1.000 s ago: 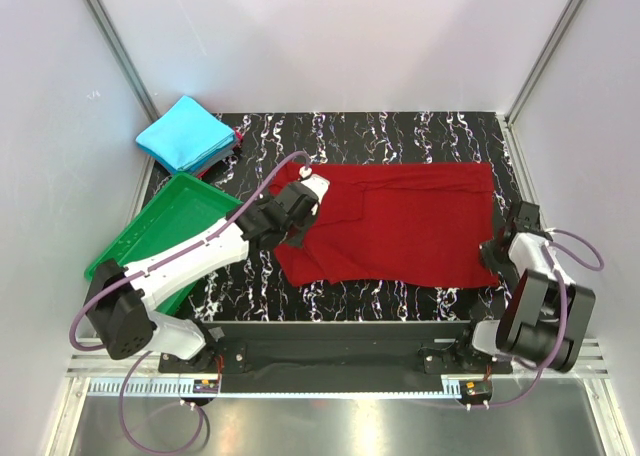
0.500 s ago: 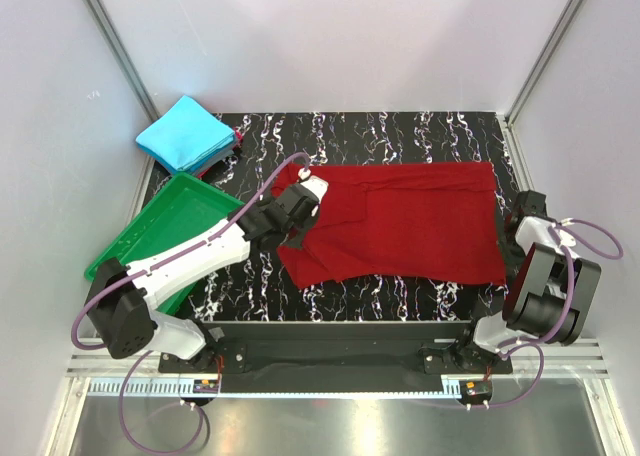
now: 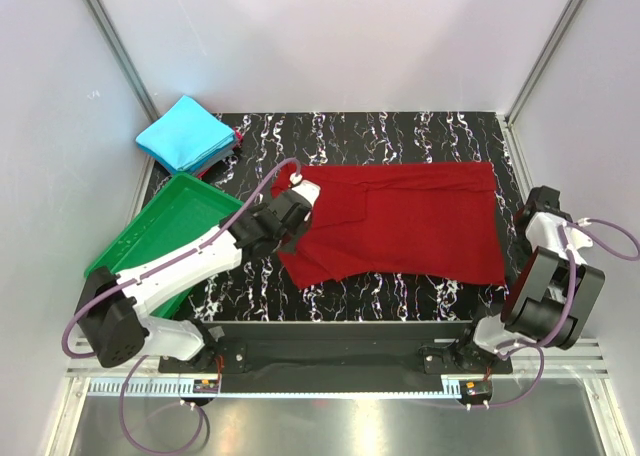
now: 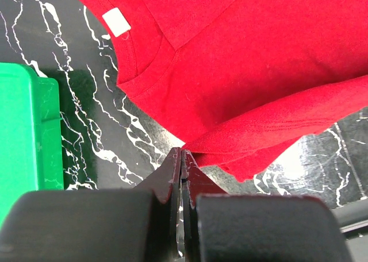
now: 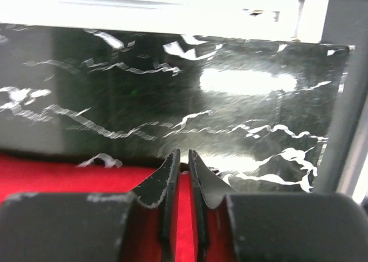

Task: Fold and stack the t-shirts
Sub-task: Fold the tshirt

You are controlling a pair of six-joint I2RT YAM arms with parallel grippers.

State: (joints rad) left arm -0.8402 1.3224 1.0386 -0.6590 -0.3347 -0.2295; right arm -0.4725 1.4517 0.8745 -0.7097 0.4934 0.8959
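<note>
Backing off toward 3 o'clock, my right claw has parted a crack, empty. My left claw stays clamped on the 9 o'clock edge of the dark red t-shirt, spread mid-tabletop; I should drag gently and keep it flat.

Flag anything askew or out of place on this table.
The green tray sits diagonally, apparently overhanging the left edge of the table. The folded cyan t-shirt also pokes past the far-left corner.
</note>
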